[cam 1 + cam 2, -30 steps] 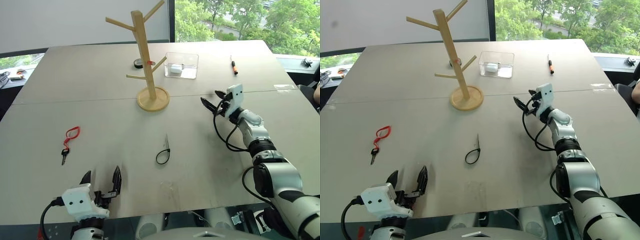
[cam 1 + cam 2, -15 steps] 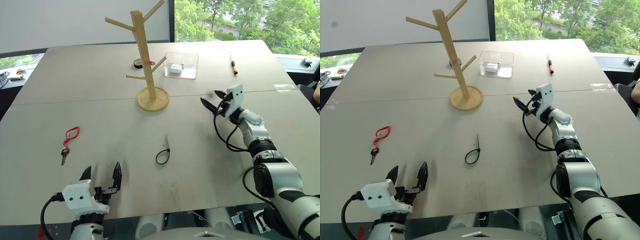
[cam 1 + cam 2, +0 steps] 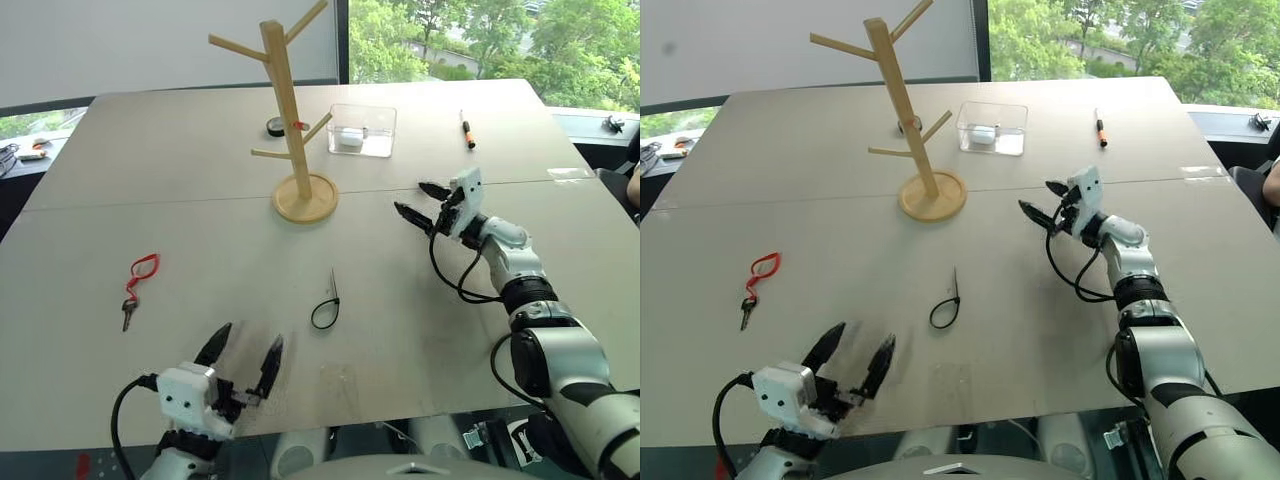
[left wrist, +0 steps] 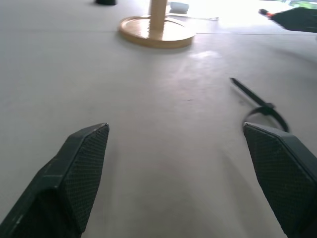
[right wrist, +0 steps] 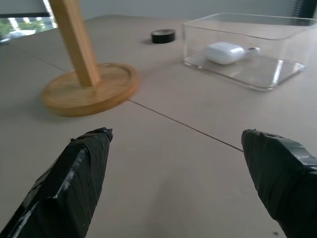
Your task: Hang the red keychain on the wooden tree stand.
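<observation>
— On the grey table (image 3: 200, 150), where does the red keychain (image 3: 140, 278) lie?
— Flat at the left side, key end toward the near edge, well apart from the wooden tree stand (image 3: 288, 120) at centre back.
— And the grippers?
— Left gripper (image 3: 242, 352) hovers at the near edge, fingers spread wide, holding nothing. Right gripper (image 3: 418, 201) hangs right of the stand's base, also spread wide and empty.
— Anything between them?
— A black zip-tie loop (image 3: 327, 306), lying mid-table; a clear tray (image 3: 362, 129) sits behind.
</observation>
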